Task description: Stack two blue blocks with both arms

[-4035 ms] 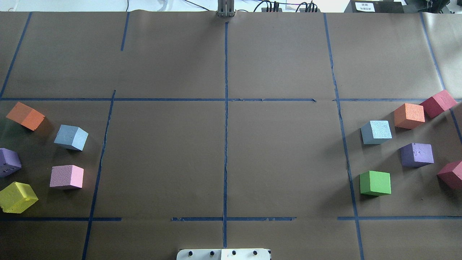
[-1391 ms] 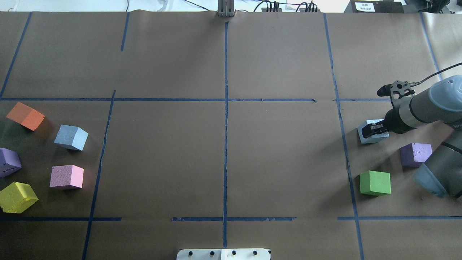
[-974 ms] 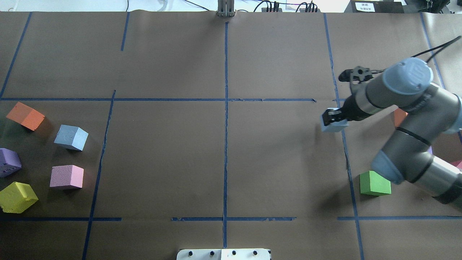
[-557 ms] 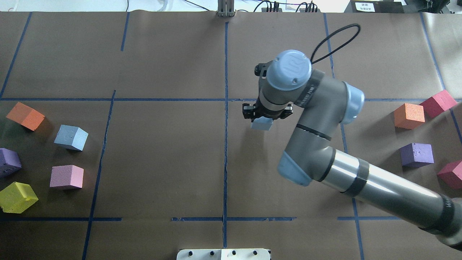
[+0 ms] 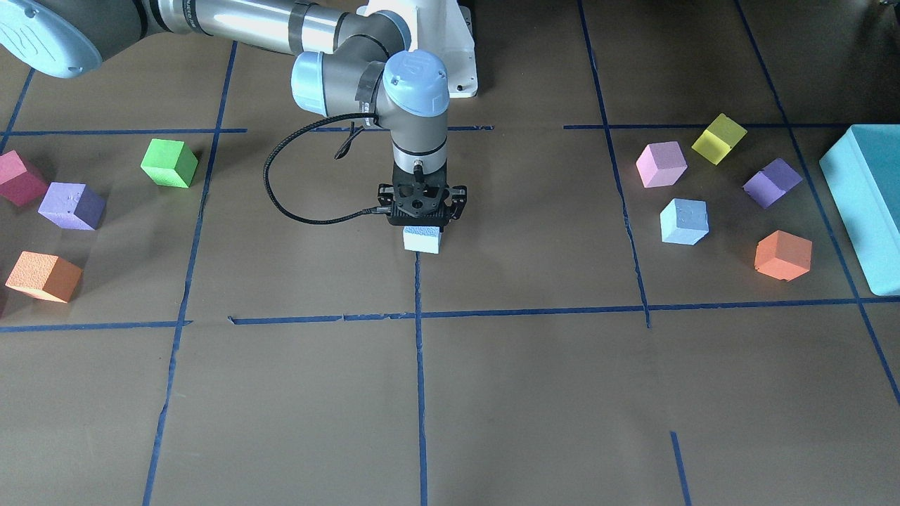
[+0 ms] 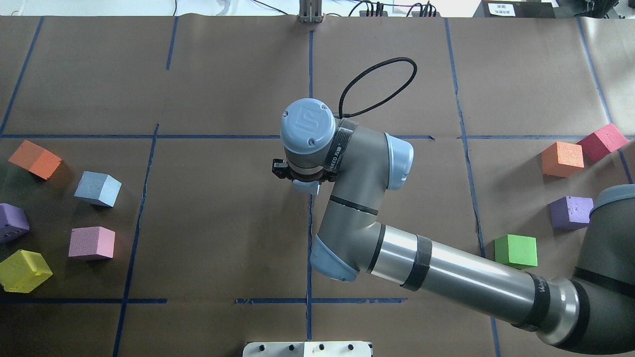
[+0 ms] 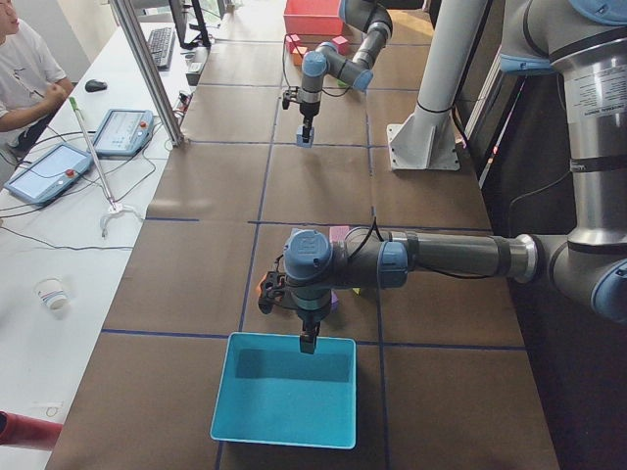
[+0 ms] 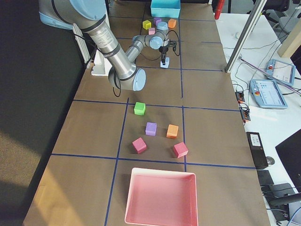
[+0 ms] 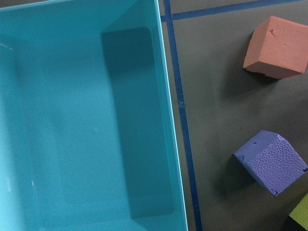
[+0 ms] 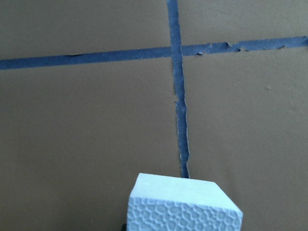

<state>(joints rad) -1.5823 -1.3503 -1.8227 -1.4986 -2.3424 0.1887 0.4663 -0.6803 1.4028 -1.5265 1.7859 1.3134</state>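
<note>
My right gripper [image 5: 422, 226] points straight down at the table's centre line, shut on a sky-blue block [image 5: 422, 240]. That block also shows under the wrist in the overhead view [image 6: 306, 187] and in the right wrist view [image 10: 183, 204]. I cannot tell whether it touches the paper. The second blue block [image 6: 97, 188] lies on the left side among other cubes in the overhead view, on the right in the front view [image 5: 684, 221]. My left gripper [image 7: 308, 343] hangs over the near rim of the teal box [image 7: 284, 397]. I cannot tell if it is open or shut.
Pink [image 6: 92, 243], orange [image 6: 34, 158], purple [image 6: 12, 223] and yellow [image 6: 24, 270] cubes surround the second blue block. Green [image 6: 516, 251], purple [image 6: 570, 212], orange [image 6: 562, 158] and red [image 6: 602, 141] cubes lie on the right. A pink tray [image 8: 160, 197] stands at the right end.
My right arm came in, shut on the right-hand blue block and carried it left to the centre line. The left blue block has not moved.
</note>
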